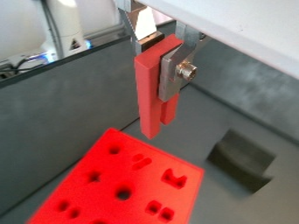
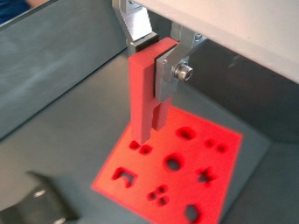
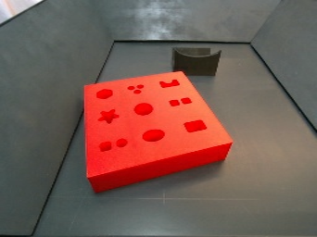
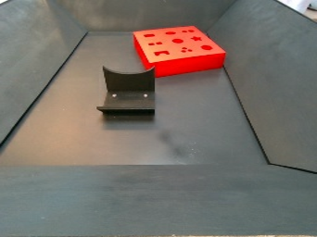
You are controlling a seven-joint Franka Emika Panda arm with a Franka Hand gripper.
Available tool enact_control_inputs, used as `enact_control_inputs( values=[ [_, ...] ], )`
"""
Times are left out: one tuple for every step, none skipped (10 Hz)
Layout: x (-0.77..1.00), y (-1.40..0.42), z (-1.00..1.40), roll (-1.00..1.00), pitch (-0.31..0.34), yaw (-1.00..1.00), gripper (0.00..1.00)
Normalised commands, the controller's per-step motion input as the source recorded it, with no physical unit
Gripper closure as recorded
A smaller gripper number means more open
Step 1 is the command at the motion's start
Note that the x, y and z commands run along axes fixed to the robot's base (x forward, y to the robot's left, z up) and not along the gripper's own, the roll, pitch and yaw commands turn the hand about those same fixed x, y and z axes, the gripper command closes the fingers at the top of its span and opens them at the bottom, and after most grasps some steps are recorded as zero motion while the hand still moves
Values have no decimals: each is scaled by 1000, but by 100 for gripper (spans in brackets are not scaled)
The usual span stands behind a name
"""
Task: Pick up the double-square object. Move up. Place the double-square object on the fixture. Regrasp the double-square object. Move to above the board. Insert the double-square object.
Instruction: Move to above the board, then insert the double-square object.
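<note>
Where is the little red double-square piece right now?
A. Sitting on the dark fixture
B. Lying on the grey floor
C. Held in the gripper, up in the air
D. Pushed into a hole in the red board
C: in both wrist views the gripper clamps the double-square object, which hangs above the board, while the fixture stands bare.

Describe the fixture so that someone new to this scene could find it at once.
Start at the large red board on the grey floor. Apart from it stands the fixture, a small dark block with a curved notch. The gripper, jaws shut on the double-square object, hangs above the board.
</note>
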Motion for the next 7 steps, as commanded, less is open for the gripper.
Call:
enact_control_inputs(
  values=[
    [-163,-188,-2,-330,6,-40,100],
    [-95,-115,-2,-218,-3,-30,100],
    [0,0,0,-7,0,0,100],
    [0,-26,0,0,0,0,100],
    [689,6,-149,-91,0,-474,100],
    [426,60,-234,-80,0,-751,100],
    [311,69,-291,-89,0,-857,100]
  ],
)
